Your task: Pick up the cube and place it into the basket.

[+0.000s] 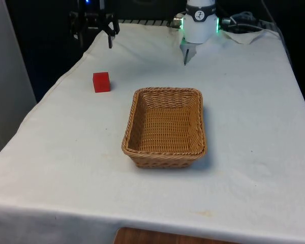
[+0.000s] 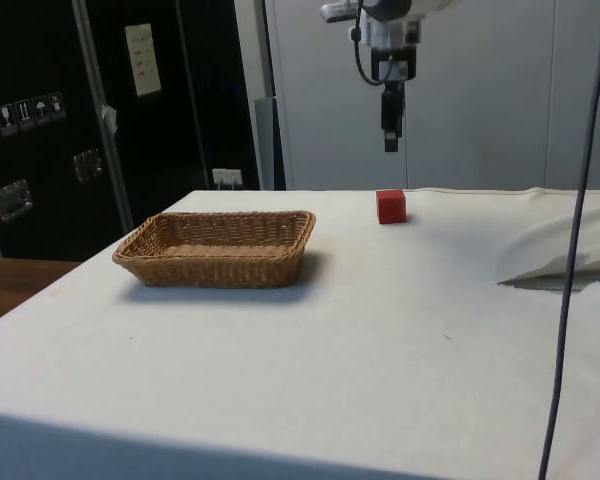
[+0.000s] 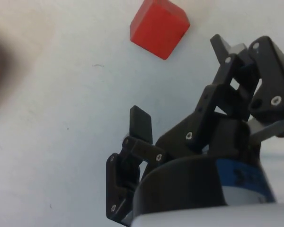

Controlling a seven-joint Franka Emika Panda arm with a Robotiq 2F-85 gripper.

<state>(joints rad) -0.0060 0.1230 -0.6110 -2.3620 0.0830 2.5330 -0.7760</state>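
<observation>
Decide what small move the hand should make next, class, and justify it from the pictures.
Probably descend straight towards the red cube. The hand is open and empty, raised above the cloth, about straight above the cube; the basket holds nothing.

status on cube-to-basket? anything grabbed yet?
Nothing done yet: the red cube sits on the white cloth, apart from the wicker basket, which holds nothing. In hand: the gripper hangs open in the air above the table, with the cube lying on the cloth beyond its fingertips, untouched. Left: descend to the cube, grasp, lift, carry to the basket and release.
</observation>
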